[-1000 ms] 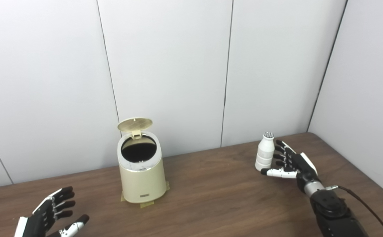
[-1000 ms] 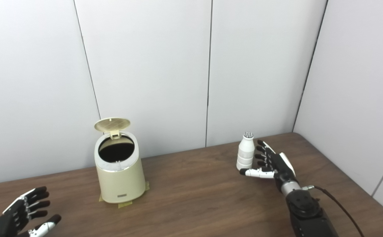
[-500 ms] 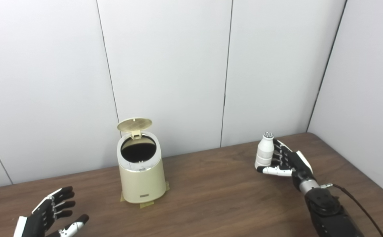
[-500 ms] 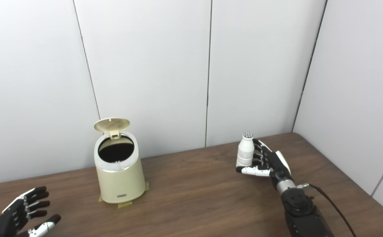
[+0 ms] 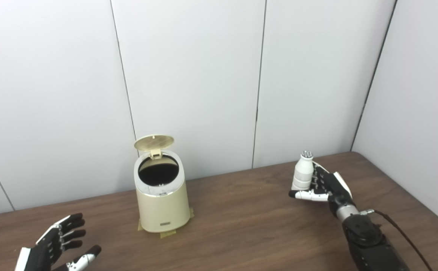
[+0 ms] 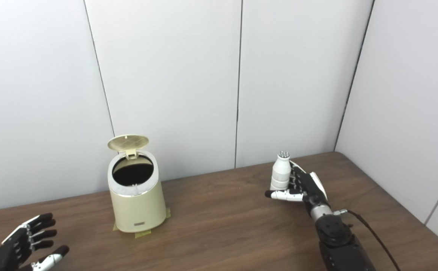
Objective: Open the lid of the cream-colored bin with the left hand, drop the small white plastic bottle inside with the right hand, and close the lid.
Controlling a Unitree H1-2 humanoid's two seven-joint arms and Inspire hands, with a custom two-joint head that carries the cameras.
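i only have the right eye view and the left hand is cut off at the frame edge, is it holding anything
Observer: No. The left eye view shows nearly the whole left hand, including its white back. It is open, fingers apart, empty, and well apart from the cream-colored bin.
Operator: ok and the right thumb, does it stick out past the bottle like i see it
Observer: Barely. In the left eye view the thumb tip of the right hand ends about level with the left edge of the base of the small white plastic bottle. So the thumb lies in front of the bottle, with the fingers behind it.
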